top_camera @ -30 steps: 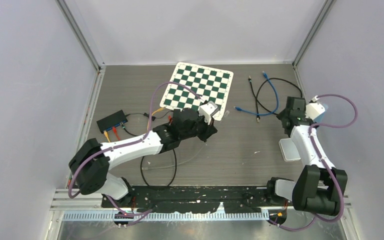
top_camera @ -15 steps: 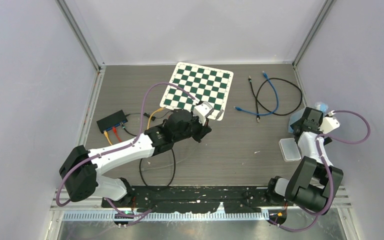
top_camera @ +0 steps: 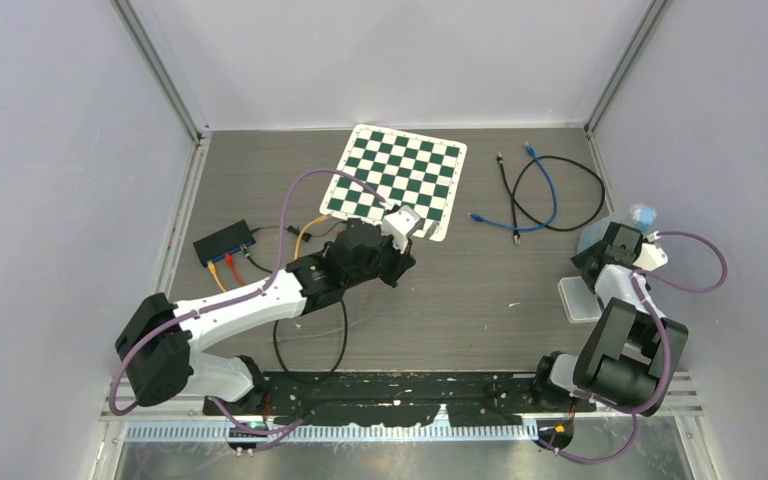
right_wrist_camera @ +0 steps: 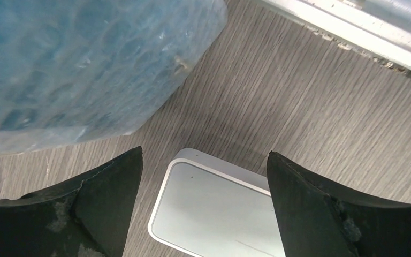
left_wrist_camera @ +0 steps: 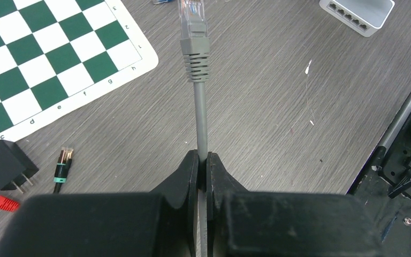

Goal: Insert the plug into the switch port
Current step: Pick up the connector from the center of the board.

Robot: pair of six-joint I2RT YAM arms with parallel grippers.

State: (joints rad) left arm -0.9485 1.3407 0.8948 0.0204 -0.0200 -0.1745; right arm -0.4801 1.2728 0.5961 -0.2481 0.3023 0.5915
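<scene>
My left gripper (left_wrist_camera: 202, 155) is shut on a grey cable, and its clear plug (left_wrist_camera: 193, 16) sticks out ahead above the table. In the top view the left gripper (top_camera: 398, 258) is at mid-table beside the chessboard's near edge. The white switch (top_camera: 580, 298) lies at the right; its row of ports (left_wrist_camera: 353, 12) shows at the far right of the left wrist view. My right gripper (right_wrist_camera: 204, 154) is open and empty just above the switch's end (right_wrist_camera: 219, 209), with its fingers either side. In the top view the right gripper (top_camera: 608, 258) is beside the switch.
A green-and-white chessboard (top_camera: 395, 180) lies at the back centre. Blue (top_camera: 545, 190) and black (top_camera: 508, 195) cables lie at the back right. A black hub (top_camera: 224, 241) with coloured plugs sits on the left. Blue bubble wrap (right_wrist_camera: 80, 64) lies next to the switch. A black adapter (left_wrist_camera: 4, 163) lies near the chessboard.
My right arm swung right and back toward its base, now over the switch's end. My left arm drew back slightly to the left, still holding the cable.
</scene>
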